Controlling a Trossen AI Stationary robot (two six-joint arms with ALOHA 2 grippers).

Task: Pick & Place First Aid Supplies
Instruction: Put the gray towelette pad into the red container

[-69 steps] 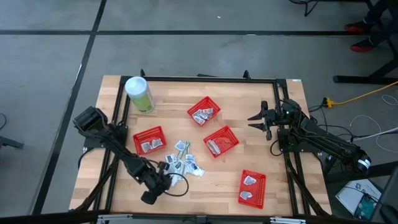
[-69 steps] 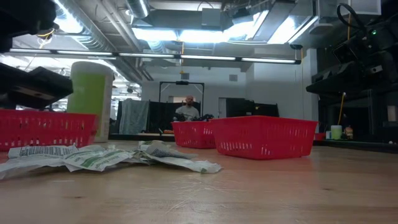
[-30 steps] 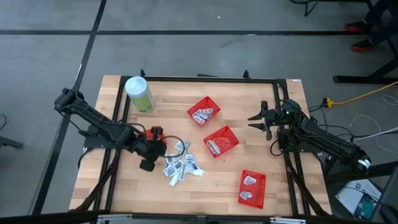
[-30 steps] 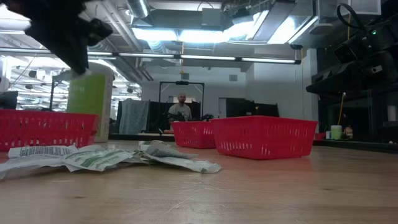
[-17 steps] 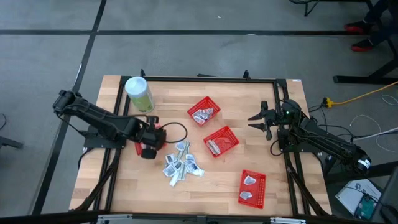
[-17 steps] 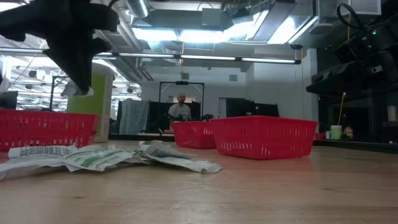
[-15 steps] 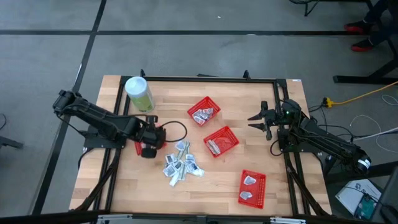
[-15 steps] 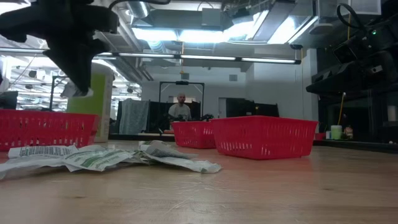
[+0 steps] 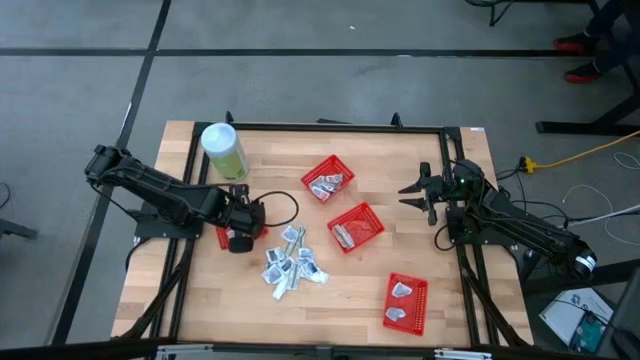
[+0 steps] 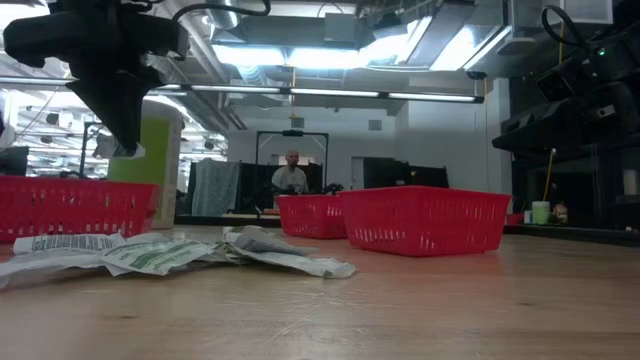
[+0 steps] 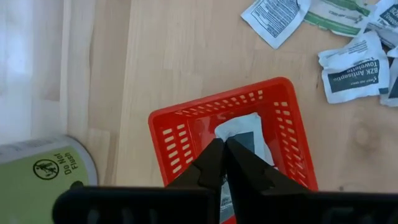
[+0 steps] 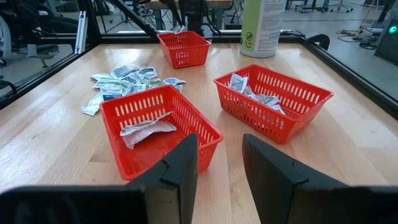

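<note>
The first aid supplies lie as a heap of small white packets [image 9: 292, 262] on the wood mid-table; more of them sit in the red baskets. My left gripper [image 9: 237, 234] hangs over the left red basket [image 11: 180, 127], its fingers shut on one white packet [image 11: 239, 127]. In the low view that gripper [image 10: 118, 140] stands high above the basket's rim [image 10: 70, 205]. My right gripper [image 9: 415, 190] waits open at the table's right side, fingers level [image 12: 221, 155], touching nothing. My left gripper pinches a small white packet between its two fingers, which come steeply from above. Only a pale bit [image 10: 122, 150] shows under the tips in the low view. The packet hangs clear above the basket. Which edge is held is hidden by the fingers.
A pale-green canister [image 9: 224, 150] stands at the far left. Three more red baskets hold packets: one at the far middle [image 9: 328, 178], one in the centre [image 9: 356, 226], one near right [image 9: 406, 302]. A black frame rail [image 9: 330, 127] borders the table.
My left gripper has carried the packet from beside the heap toward the table's far-left, stopped over the left basket, and rolled its wrist. It has kept still for the last half second. The right arm has not moved.
</note>
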